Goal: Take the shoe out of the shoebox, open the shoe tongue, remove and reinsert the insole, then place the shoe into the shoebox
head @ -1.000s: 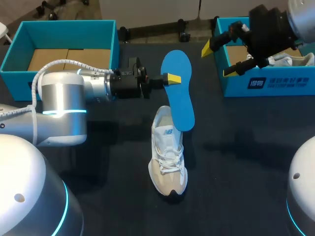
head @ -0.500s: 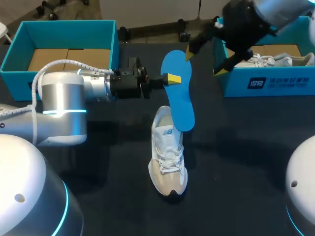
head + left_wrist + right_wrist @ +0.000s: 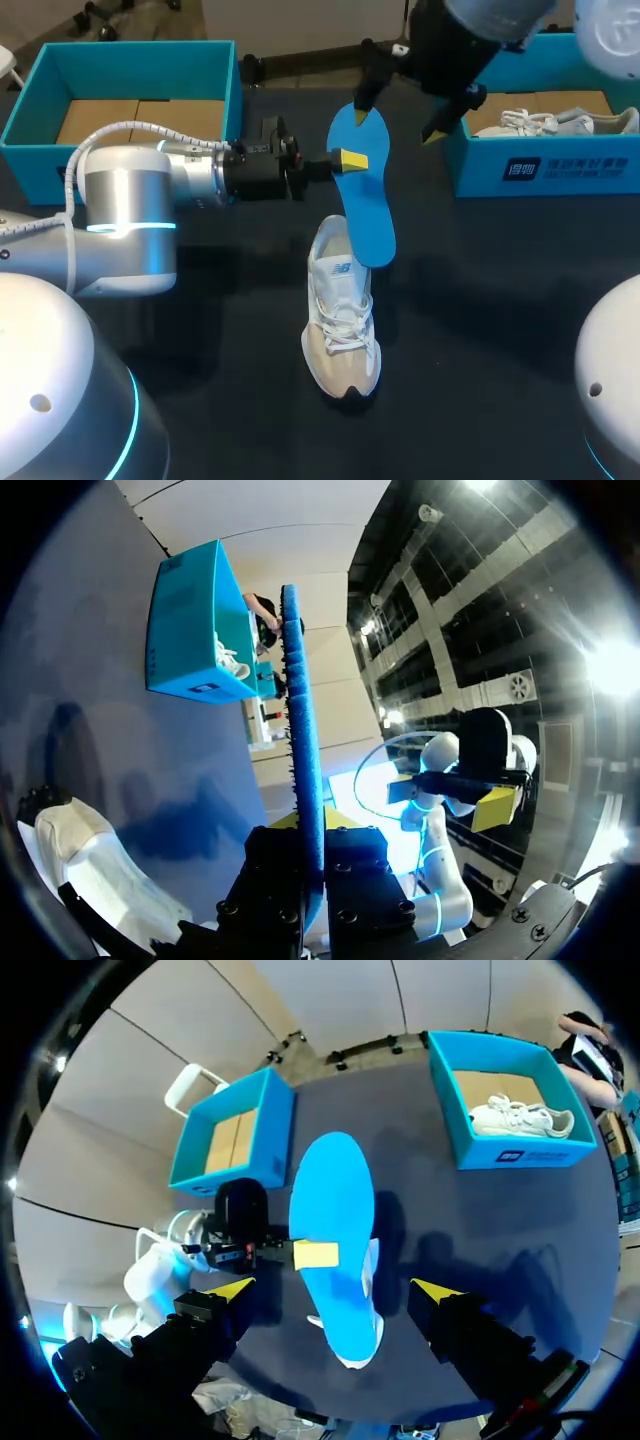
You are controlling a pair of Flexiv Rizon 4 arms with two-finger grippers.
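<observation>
Blue insole (image 3: 366, 215) is pinched on edge by left fingers (image 3: 350, 159), lower end at the heel of white shoe (image 3: 342, 335) mid-surface. Right fingers (image 3: 361, 107) are spread wide over insole's 12 o'clock end. Shoebox (image 3: 560, 170) is seen at 2 o'clock.

This looks like a robotics lab, at a test station I run remotely. My two grey robot arms, the left arm (image 3: 130, 200) and the right arm (image 3: 470, 30), carry glowing blue rings and reach over a dark matte surface (image 3: 500, 300). Laid out as test props are a teal left shoebox (image 3: 120, 60), a teal right shoebox (image 3: 540, 170), pale shoes (image 3: 342, 320) and a blue insole (image 3: 362, 190).
</observation>
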